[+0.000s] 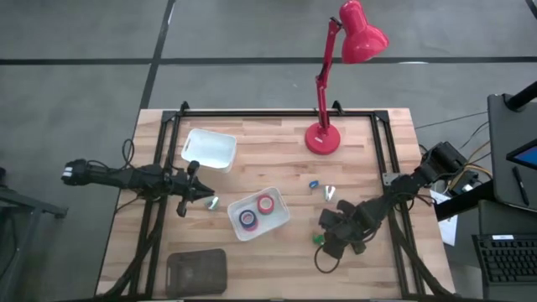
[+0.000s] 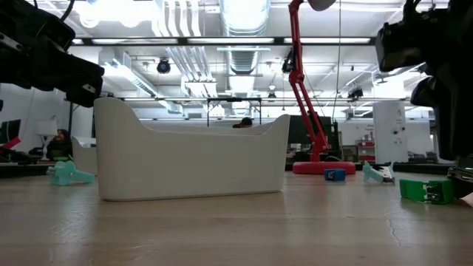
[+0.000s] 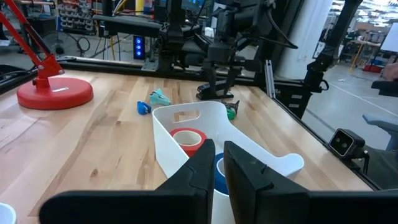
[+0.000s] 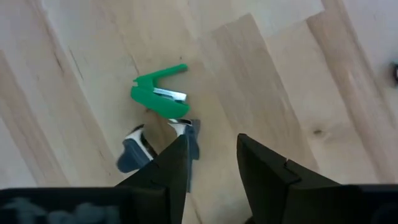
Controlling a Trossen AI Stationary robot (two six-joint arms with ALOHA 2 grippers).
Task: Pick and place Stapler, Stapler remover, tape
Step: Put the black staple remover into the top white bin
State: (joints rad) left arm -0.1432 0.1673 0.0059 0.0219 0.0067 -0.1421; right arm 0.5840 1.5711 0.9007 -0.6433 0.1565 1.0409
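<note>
A white bin (image 1: 281, 220) at the table's middle holds a blue tape roll (image 1: 247, 219) and a red one (image 1: 266, 204). A teal staple remover (image 1: 211, 202) lies on the table just right of my left gripper (image 1: 201, 195), which is shut, empty and above the table. My right gripper (image 4: 212, 158) is open and empty, pointing down over a green stapler and a small blue-grey piece (image 4: 134, 154), both lying on the wood. I cannot make out the black stapler.
A second white bin (image 1: 208, 149) stands at the far left. A red desk lamp's base (image 1: 321, 138) is at the far middle. A small blue piece (image 1: 313, 184) and a teal piece (image 1: 330, 192) lie between the lamp and my right gripper. A dark tray (image 1: 197, 270) sits at the near edge.
</note>
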